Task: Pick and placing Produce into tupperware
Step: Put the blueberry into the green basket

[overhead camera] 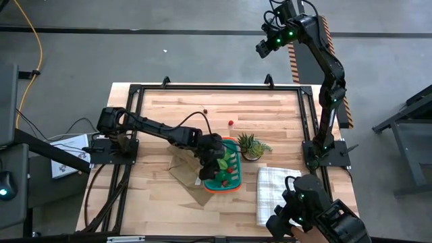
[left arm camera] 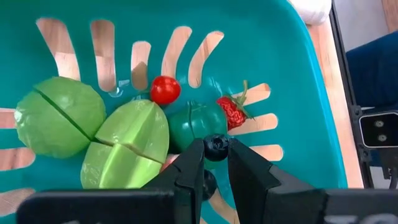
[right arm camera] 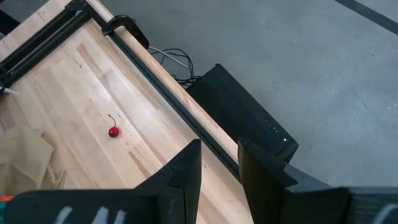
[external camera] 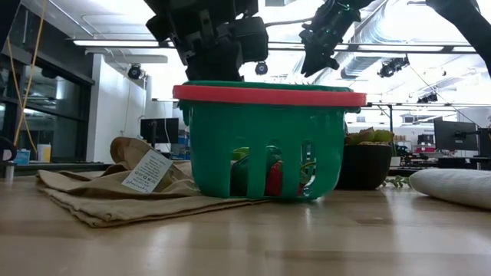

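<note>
The teal tupperware point(overhead camera: 223, 188) with an orange rim point(external camera: 268, 95) stands mid-table. On its slotted floor point(left arm camera: 280, 56) lie two cut green pieces point(left arm camera: 59, 115), a small red ball point(left arm camera: 165, 89), a green pepper point(left arm camera: 194, 124) and a strawberry point(left arm camera: 231, 112). My left gripper point(left arm camera: 216, 150) reaches in over the basket from the table's left point(overhead camera: 217, 162), shut on a dark berry. My right gripper point(right arm camera: 219, 152) hangs high beyond the table's far right corner point(overhead camera: 262, 48), open, nothing between its fingers. My left gripper pinches the dark round berry point(left arm camera: 216, 145) between the free ends of its two fingers. The fingers slant down into the tupperware from the table's left. The berry sits just over the green pepper; whether it touches it, I cannot tell.
A brown cloth lies flat against the basket's left side point(external camera: 115, 192). A spiky potted plant point(overhead camera: 248, 145) stands just right of the basket. A white checked cloth point(overhead camera: 273, 196) lies near the right front. A loose cherry point(right arm camera: 113, 131) rests on the far boards.
</note>
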Robot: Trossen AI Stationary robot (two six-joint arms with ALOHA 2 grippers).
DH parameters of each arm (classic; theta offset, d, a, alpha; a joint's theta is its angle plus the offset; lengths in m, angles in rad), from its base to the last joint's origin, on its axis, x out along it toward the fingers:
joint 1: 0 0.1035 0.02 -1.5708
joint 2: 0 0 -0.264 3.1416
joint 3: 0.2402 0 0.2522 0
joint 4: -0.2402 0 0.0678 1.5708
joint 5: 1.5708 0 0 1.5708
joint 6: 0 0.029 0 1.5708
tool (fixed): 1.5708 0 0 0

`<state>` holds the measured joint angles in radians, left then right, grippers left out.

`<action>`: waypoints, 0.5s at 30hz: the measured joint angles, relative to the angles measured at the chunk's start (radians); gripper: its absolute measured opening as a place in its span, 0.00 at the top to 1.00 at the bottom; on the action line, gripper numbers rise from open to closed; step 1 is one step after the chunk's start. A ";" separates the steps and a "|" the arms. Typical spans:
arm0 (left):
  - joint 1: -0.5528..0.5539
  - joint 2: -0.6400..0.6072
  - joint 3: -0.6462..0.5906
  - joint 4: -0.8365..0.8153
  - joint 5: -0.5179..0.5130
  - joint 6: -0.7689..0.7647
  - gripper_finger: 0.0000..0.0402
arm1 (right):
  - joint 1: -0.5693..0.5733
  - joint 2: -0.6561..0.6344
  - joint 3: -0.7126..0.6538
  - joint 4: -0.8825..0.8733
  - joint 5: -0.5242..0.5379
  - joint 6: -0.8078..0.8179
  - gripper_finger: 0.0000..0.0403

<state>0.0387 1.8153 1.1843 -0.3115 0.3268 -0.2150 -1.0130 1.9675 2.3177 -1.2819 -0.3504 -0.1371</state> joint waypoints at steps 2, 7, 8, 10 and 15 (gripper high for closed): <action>0.000 0.000 0.000 0.002 -0.001 0.000 0.86 | 0.000 0.000 0.000 0.000 0.000 0.000 0.76; 0.000 0.000 0.000 0.005 -0.005 -0.003 0.86 | 0.000 0.000 0.000 0.000 0.000 -0.002 0.76; 0.000 0.000 0.000 0.005 -0.005 -0.003 0.86 | 0.000 0.000 0.000 0.000 0.000 -0.002 0.76; 0.000 0.000 0.000 0.008 -0.005 -0.003 0.86 | -0.001 0.000 0.000 0.000 0.000 -0.002 0.76; 0.000 0.000 0.000 0.017 -0.023 -0.003 0.83 | -0.001 0.000 0.000 0.000 0.000 -0.002 0.76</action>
<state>0.0387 1.8153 1.1843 -0.2945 0.3039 -0.2177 -1.0142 1.9678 2.3177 -1.2816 -0.3504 -0.1394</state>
